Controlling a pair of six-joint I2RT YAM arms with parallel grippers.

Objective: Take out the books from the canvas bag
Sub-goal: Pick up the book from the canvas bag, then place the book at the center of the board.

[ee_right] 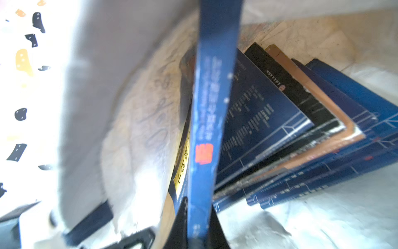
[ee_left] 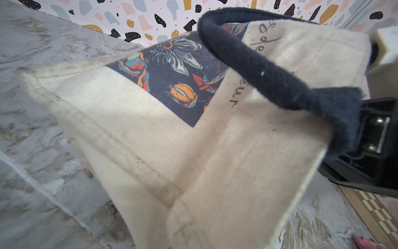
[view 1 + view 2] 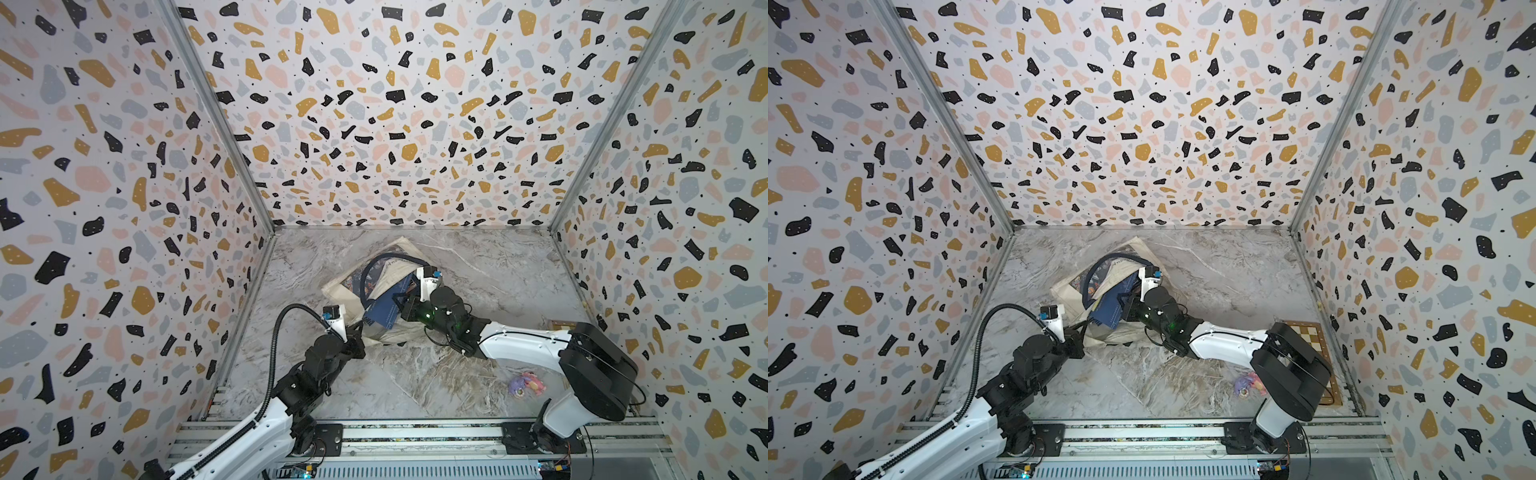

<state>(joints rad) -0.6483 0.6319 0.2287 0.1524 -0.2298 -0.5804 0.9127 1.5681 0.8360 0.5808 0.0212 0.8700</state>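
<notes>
The cream canvas bag [image 3: 345,286] lies on its side mid-table with a navy handle [image 3: 370,270] arching up; its dark flower print [image 2: 172,71] shows in the left wrist view. My left gripper [image 3: 356,332] is at the bag's near corner, shut on the canvas, its fingers hidden by the cloth. My right gripper [image 1: 199,207] is at the bag's mouth, shut on the edge of a navy book [image 1: 204,129] with a yellow label; this book [image 3: 384,311] sticks partly out of the bag. Several more books [image 1: 280,120] lie fanned inside, one brown-orange [image 1: 312,103].
A brown-and-cream checkered board [image 3: 1312,340] lies at the right wall, partly behind my right arm. A small pink and purple toy [image 3: 525,384] sits near the right arm's base. Patterned walls close in three sides; a metal rail [image 3: 415,432] runs along the front.
</notes>
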